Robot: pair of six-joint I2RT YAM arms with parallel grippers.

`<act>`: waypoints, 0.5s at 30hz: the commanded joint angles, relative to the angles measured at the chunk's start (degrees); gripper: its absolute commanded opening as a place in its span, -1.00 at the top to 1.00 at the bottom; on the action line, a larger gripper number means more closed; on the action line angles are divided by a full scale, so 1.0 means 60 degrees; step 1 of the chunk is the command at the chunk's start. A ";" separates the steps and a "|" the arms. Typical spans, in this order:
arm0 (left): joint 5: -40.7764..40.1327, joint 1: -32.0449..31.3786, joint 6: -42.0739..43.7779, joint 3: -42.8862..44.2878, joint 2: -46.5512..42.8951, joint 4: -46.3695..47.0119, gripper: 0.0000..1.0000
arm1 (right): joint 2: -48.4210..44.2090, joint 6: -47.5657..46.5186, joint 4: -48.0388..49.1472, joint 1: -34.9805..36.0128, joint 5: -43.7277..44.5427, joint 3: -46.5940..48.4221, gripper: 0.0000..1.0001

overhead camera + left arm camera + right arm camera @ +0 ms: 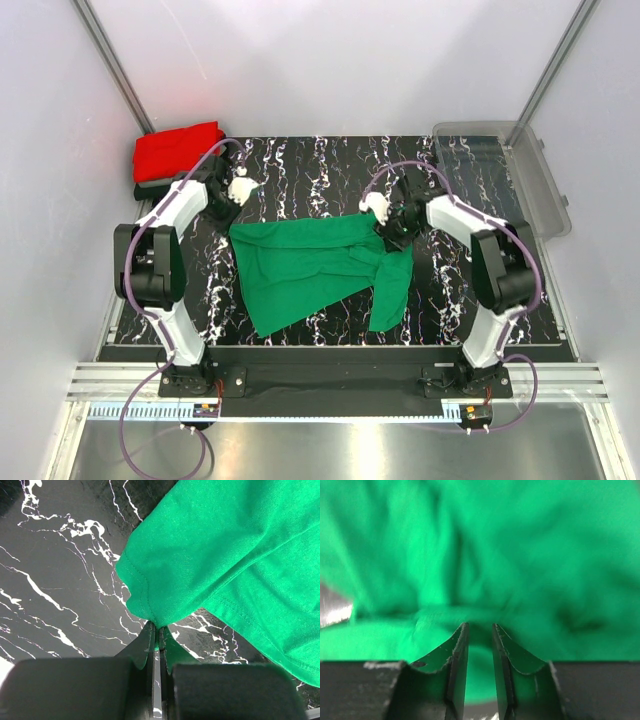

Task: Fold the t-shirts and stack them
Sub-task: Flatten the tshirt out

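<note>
In the middle of the black marbled table (320,165) we see the green t-shirt (300,270) spread mostly flat. Its body runs from upper right to lower left, and 1 long fold of cloth trails toward the near edge on the right side.

The left gripper (156,630) sits at the shirt's far left corner. From the left wrist camera we see its 2 fingers pressed together. The stitched hem corner draws to a point right at their tips, so it looks pinched there. The rest of the cloth fans away up and to the right of that gripper, over the table's white veining.

At the shirt's far right end the right gripper (480,626) is down on bunched cloth. From its wrist camera we see its 2 fingers (457,655) standing apart with a narrow gap. Blurred green cloth fills the view beyond them and shows in the gap. We cannot tell whether any fold lies between the pads.

In the far left corner of the table a folded red t-shirt (178,150) lies on top of a dark t-shirt (150,188), just beside the left arm and well apart from the right gripper. A clear bin (520,175) stands at the far right.
</note>
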 commanded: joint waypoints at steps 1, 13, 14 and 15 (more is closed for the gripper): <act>-0.0197 -0.0016 0.0101 0.0006 0.0119 0.0084 1.00 | -0.1767 -0.1074 -0.0991 -0.0056 0.0906 -0.1225 0.38; -0.0168 -0.0016 0.0130 0.0591 0.0617 0.0055 1.00 | -0.4217 -0.2086 -0.2603 -0.1153 0.1687 -0.2229 0.43; -0.0139 -0.0016 0.0086 0.0635 0.0632 0.0070 1.00 | -0.4248 -0.1985 -0.2545 -0.1343 0.1438 -0.2068 0.43; -0.0124 -0.0016 0.0042 0.0679 0.0632 0.0070 1.00 | -0.4248 -0.1853 -0.2486 -0.1345 0.1218 -0.1906 0.42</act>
